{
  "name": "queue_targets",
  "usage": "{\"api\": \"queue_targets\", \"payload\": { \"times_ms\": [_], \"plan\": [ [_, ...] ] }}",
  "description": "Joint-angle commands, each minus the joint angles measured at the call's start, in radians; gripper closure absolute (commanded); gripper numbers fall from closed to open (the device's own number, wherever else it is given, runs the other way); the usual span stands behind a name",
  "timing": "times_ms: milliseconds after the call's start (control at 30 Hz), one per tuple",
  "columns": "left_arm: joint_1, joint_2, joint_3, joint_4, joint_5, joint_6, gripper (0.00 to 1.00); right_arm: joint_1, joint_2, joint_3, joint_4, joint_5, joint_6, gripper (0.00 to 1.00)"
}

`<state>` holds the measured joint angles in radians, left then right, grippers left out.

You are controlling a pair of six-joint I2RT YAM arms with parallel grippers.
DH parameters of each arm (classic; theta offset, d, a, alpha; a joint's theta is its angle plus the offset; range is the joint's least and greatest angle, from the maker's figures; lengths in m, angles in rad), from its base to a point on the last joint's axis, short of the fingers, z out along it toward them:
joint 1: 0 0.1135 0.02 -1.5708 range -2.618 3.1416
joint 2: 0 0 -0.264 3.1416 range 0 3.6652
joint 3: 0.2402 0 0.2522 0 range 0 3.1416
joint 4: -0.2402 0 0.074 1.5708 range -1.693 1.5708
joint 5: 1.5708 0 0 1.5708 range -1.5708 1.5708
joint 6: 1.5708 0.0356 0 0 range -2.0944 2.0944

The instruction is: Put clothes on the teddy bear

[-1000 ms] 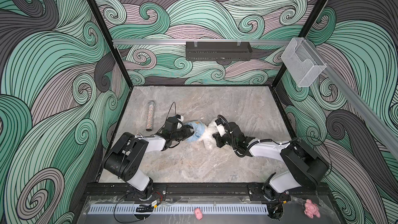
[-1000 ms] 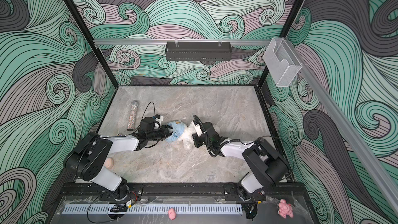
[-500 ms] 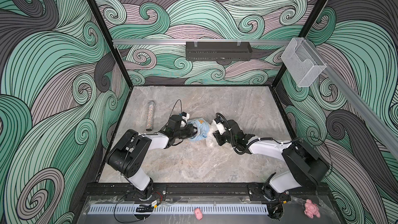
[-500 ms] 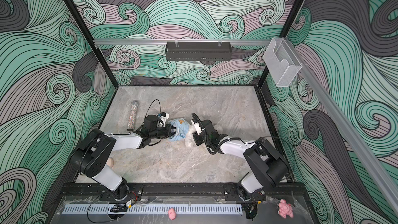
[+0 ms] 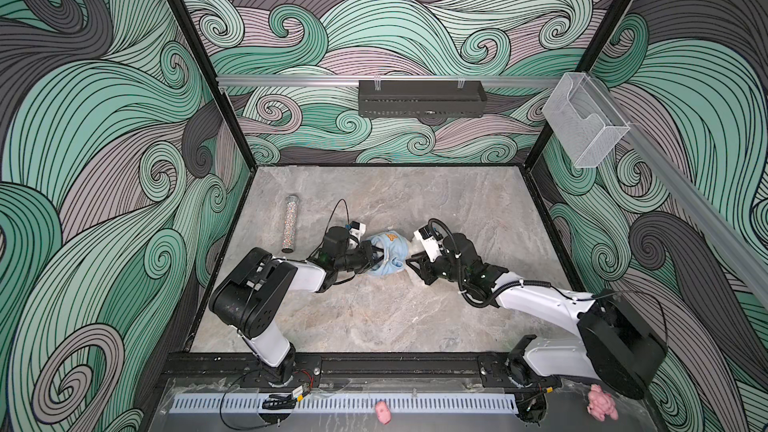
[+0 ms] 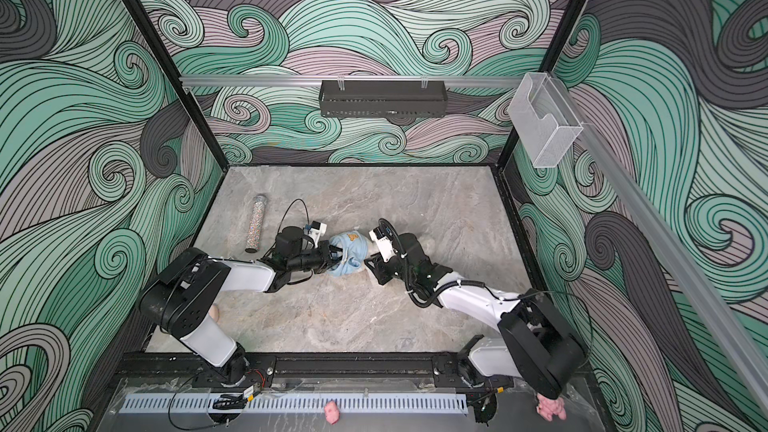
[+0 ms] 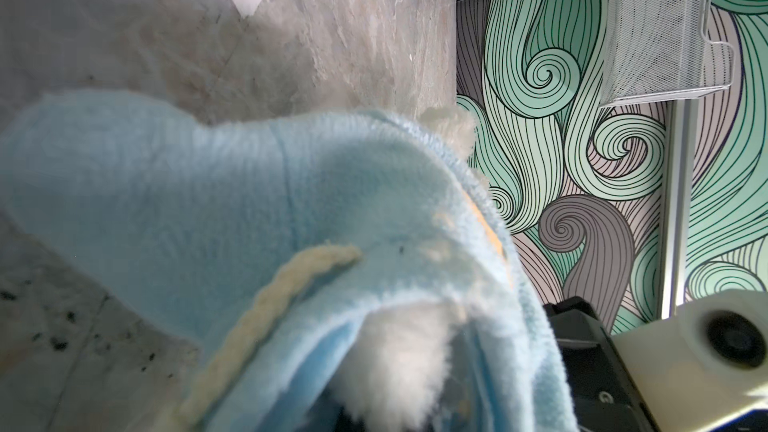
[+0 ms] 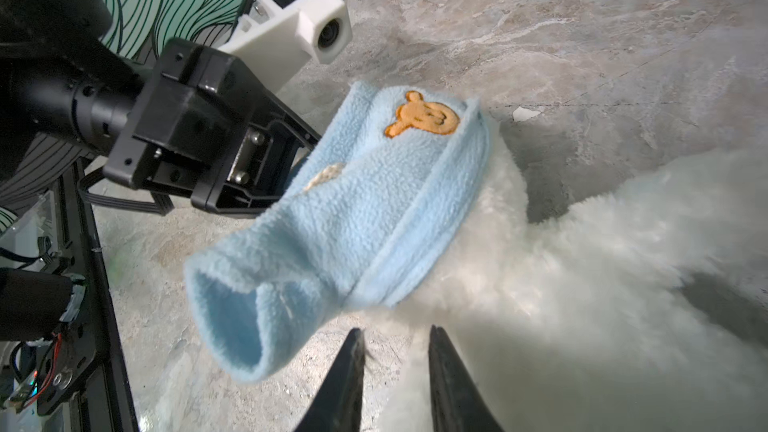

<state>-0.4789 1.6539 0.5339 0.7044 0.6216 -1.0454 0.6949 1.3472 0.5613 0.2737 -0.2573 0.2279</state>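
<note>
At the middle of the grey marble-look table (image 5: 374,317), the fluffy white plush teddy bear (image 8: 582,263) lies between the 2 arms. Its left part sits under a light blue fleece top with an orange bear patch (image 8: 374,201).

Left gripper (image 5: 371,258): fingers buried in the fleece top's left edge, pressed together on a fold of it. The cloth stands lifted and stretched toward that arm. 1 sleeve (image 8: 232,317) juts out open and empty, with no paw in it.

Right gripper (image 8: 395,351): fingertips a narrow gap apart, just over the fur on the bear's right side. Nothing visibly clamped between them, so the bear looks unanchored.

Likely trouble from here:
- Any pull to the left probably drags the whole bear across the smooth table instead of sliding the fleece along its body, because nothing pins the plush.
- A pull the wrong way could strip the fleece top back off, since only part of the bear is inside.
- The pinch holds only a thin fold of soft pile, so a firm tug may let it slip out and the cloth will drop slack.
- The empty sleeve may fold under the body and close up, leaving a limb bunched inside the torso.
- The right fingertips may catch only loose fur, which gives a weak hold.
- The 2 grippers work close together, so a careless reach risks a knock.
</note>
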Motion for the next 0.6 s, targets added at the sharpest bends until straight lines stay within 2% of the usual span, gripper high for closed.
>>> {"api": "queue_targets", "payload": {
  "times_ms": [0, 400, 567],
  "plan": [
    [0.003, -0.002, 0.018, 0.029, 0.049, -0.022, 1.00, 0.002, 0.035, -0.008, 0.080, -0.034, 0.082, 0.73],
    [0.003, -0.029, 0.024, -0.058, 0.038, 0.043, 1.00, 0.002, 0.097, 0.009, 0.188, -0.109, 0.114, 0.69],
    [0.003, -0.029, 0.031, -0.074, 0.037, 0.055, 1.00, 0.003, 0.126, 0.022, 0.239, -0.148, 0.139, 0.72]
  ]
}}
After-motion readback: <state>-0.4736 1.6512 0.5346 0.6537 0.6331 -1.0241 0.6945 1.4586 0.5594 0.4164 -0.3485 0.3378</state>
